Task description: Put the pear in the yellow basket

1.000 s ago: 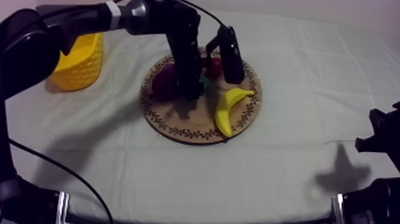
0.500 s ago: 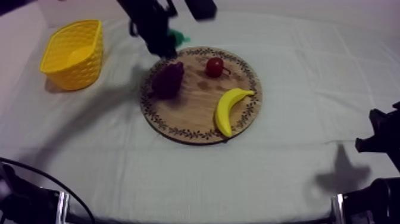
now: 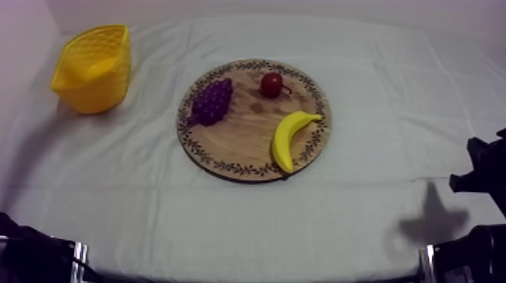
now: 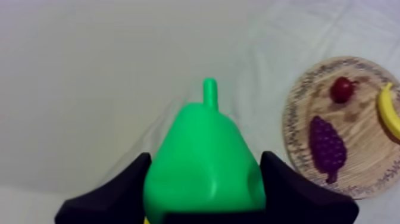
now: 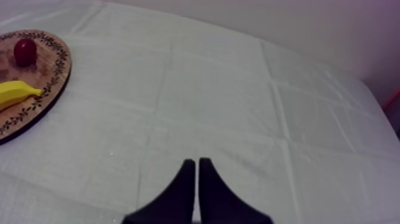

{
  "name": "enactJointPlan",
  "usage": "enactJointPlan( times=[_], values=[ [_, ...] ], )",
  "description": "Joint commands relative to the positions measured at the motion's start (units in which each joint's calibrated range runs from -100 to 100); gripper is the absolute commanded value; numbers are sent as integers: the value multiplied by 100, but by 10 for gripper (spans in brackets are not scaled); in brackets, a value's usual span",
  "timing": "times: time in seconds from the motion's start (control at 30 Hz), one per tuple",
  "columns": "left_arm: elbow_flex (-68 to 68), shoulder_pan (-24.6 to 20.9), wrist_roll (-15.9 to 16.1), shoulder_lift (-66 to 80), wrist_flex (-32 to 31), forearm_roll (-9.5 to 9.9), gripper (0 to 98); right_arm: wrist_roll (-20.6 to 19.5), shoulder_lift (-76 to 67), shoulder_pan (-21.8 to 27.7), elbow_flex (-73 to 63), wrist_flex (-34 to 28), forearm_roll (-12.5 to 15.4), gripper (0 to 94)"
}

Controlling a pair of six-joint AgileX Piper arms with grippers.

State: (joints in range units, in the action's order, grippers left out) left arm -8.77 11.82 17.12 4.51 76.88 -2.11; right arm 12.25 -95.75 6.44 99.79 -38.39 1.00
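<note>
My left gripper (image 4: 205, 179) is shut on the green pear (image 4: 202, 140), stem pointing away, held in the air over the white cloth with the board off to one side. The round wooden board (image 3: 241, 147) lies mid-table and carries a bunch of purple grapes (image 3: 211, 101), a small red fruit (image 3: 272, 84) and a banana (image 3: 288, 138). The yellow basket (image 3: 90, 68) stands at the far left, apart from the board. My right gripper (image 5: 197, 167) is shut on nothing, low over bare cloth to the right of the board (image 5: 41, 98).
From the left wrist view the board (image 4: 357, 173) with grapes (image 4: 327, 146), red fruit (image 4: 342, 89) and banana (image 4: 390, 110) lies beyond the pear. The right arm (image 3: 482, 173) rests at the table's right edge. Open cloth surrounds the board.
My left arm lifted off the board with the pear, swung up and to the left, and left the top view. The board no longer carries the pear. The right arm stayed put.
</note>
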Motion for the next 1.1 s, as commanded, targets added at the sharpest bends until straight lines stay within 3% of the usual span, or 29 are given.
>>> enactJointPlan(
  times=[0.0,0.6,0.9,1.07],
  values=[
    [133,-343,26,-64,-175,-16,448,-1,-1,0,-1,0,0,3],
    [1084,-1158,160,-1712,-1293,-130,504,-1,-1,0,-1,0,0,3],
    [1497,-1272,109,-1947,-1622,-105,750,-1,-1,0,-1,0,0,3],
    [1822,-1208,-35,-1453,-1709,-43,830,-1,-1,0,-1,0,0,3]
  ],
)
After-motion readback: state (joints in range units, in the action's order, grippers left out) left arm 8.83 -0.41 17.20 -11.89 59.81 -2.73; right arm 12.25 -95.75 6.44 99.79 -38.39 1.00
